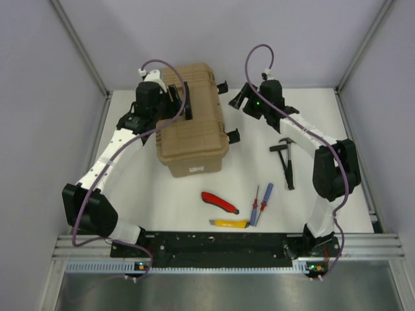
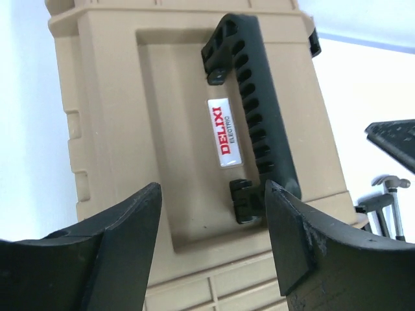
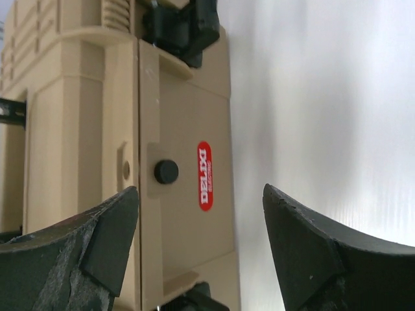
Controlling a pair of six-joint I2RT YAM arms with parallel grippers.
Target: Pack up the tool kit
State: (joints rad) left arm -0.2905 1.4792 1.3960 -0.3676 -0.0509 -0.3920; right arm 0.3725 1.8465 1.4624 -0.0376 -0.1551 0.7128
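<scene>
Toolbox [image 1: 198,139] lid down toward far-left corner, both pincers spread wide: left gripper [image 2: 214,201] above handle [image 2: 259,110], right gripper [image 3: 201,201] facing front latch [image 3: 181,26], likely for opening.

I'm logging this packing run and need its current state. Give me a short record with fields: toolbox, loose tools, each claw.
toolbox: tan, lid down, on the table
handle: black, on the lid
tools outside the box: two hammers, red utility knife, yellow utility knife, two blue-and-red screwdrivers, all lying on the table
left claw: open, empty, above the handle
right claw: open, empty, facing the toolbox's latch side
</scene>
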